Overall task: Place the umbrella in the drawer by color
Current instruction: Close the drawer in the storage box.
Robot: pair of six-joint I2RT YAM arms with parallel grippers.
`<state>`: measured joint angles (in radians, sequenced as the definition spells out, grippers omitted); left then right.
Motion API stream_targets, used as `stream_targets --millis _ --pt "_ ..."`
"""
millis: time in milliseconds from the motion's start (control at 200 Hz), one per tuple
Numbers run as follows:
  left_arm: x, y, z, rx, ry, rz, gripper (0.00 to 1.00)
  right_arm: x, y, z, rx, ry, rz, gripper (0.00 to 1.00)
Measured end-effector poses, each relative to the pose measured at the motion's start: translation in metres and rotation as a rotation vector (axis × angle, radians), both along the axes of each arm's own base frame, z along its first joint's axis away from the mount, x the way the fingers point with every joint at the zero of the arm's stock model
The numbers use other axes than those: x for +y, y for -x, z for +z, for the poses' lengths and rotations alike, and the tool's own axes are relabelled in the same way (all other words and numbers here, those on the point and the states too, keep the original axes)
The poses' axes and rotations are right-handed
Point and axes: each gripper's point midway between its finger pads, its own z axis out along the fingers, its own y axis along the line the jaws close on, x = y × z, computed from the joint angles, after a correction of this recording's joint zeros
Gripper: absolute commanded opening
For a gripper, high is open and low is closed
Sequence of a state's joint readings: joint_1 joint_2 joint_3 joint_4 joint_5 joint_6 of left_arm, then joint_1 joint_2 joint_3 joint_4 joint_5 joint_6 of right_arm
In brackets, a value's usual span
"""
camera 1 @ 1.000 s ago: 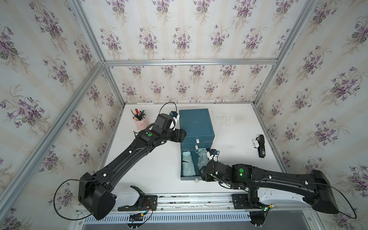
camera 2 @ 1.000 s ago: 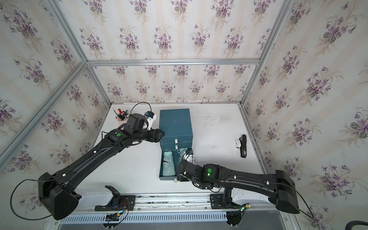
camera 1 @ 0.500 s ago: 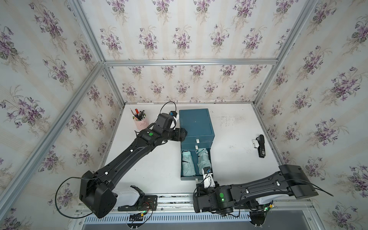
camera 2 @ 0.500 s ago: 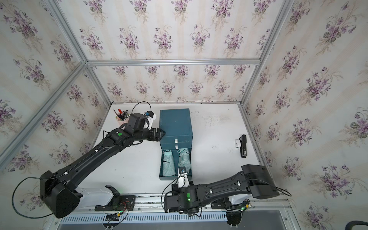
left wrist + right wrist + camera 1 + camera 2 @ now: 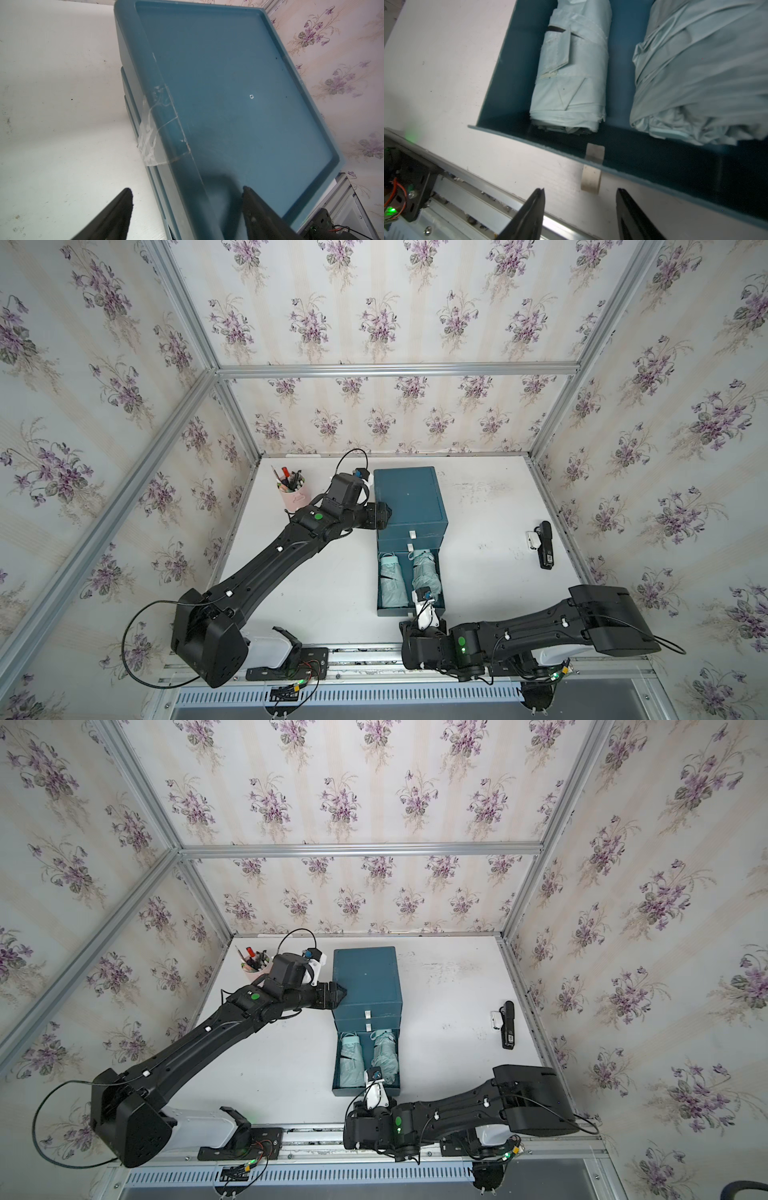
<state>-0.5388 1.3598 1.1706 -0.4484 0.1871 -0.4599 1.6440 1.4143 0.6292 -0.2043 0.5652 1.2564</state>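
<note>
Pull tab [image 5: 590, 182] of the open bottom drawer [image 5: 654, 166] is seen just ahead of the right gripper [image 5: 579, 191], jaws parted and empty.

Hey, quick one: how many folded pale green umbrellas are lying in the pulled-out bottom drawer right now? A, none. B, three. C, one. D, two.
D: the right wrist view shows a neatly strapped umbrella lying beside a looser umbrella inside the bottom drawer, and both top views show the same pair.
</note>
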Motion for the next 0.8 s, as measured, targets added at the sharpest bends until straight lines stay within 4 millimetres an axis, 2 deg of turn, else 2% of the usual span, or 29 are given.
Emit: stream_targets --millis 85,310,674,799 --pt "0.000 -0.001 0.000 0.001 -0.001 0.001 0.80 0.004 -0.005 0.002 0.008 -0.025 -0.011 0.52" --pt "-0.001 -0.003 0.000 -0.001 -0.001 0.001 0.77 0.001 -0.015 0.003 -0.003 -0.025 -0.031 0.40" --pt "-0.001 -0.013 0.000 -0.026 -0.018 0.021 0.68 -0.009 -0.019 -0.006 -0.010 0.013 -0.050 0.00" --pt "-0.002 -0.015 -0.002 -0.041 -0.016 0.020 0.63 -0.008 -0.019 -0.005 -0.009 0.008 -0.053 0.00"
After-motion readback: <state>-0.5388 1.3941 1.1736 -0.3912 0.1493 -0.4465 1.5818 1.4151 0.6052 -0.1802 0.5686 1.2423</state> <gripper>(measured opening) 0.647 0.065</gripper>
